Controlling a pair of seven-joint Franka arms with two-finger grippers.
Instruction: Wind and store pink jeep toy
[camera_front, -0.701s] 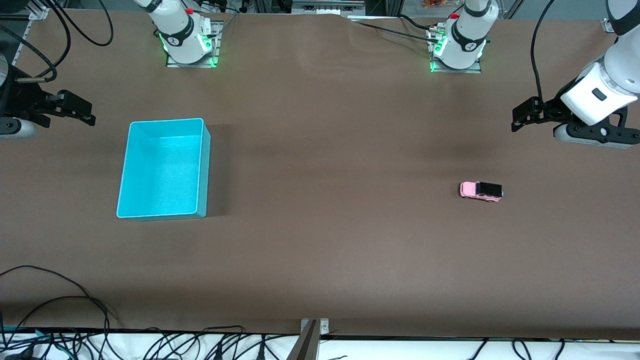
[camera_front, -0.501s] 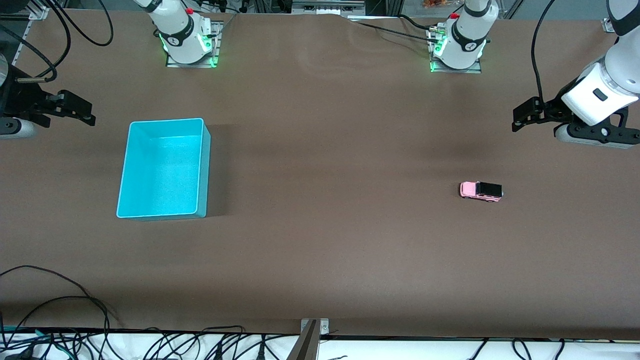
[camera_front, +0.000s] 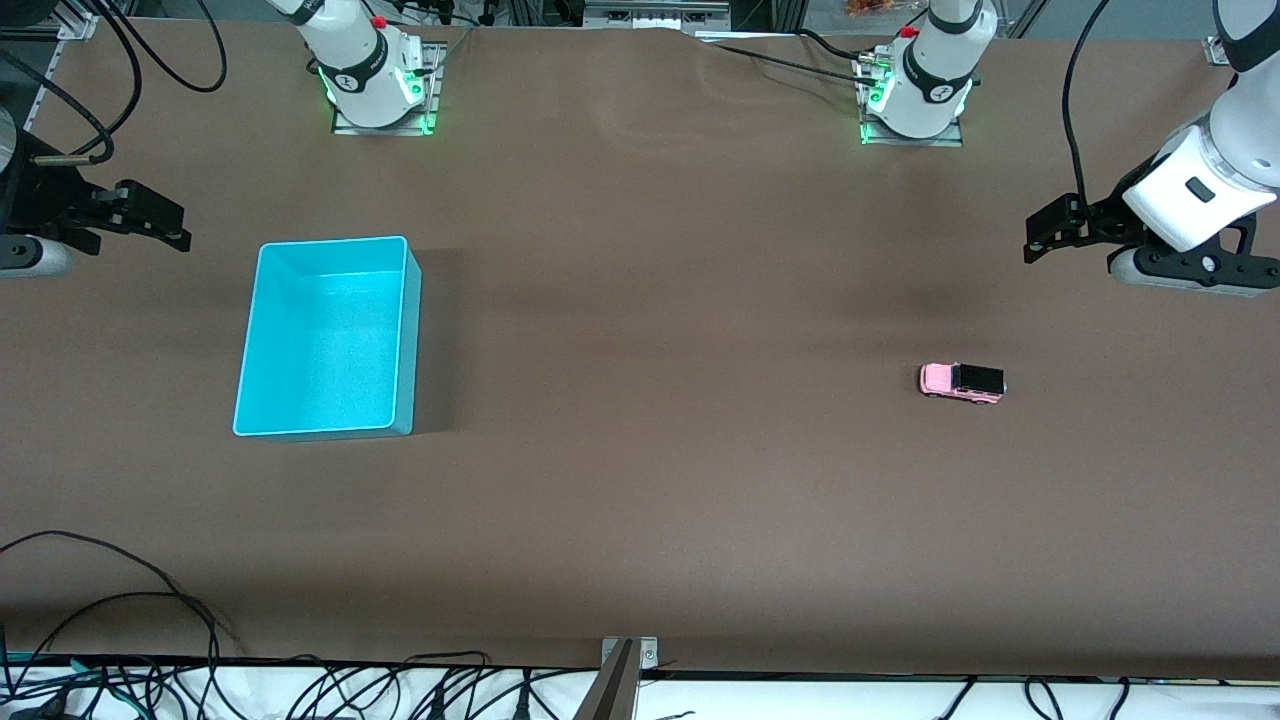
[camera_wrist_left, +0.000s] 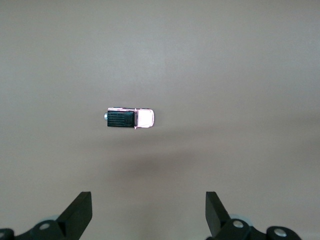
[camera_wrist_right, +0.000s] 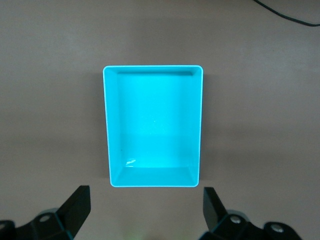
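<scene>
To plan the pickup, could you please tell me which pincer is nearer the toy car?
The left pincer: the pink car lies at its end of the table; the right pincer hangs beside the bin.

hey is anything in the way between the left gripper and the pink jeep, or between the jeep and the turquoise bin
Nothing visible. Bare table lies between the open left gripper and the pink jeep toy, and between it and the turquoise bin.

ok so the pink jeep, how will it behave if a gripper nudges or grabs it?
The pink jeep toy sits on its wheels on bare table, so a lengthwise nudge would probably roll it. It looks rigid and tiny, likely light. Its boxy flat sides should suit a pinch from the open left gripper.
</scene>
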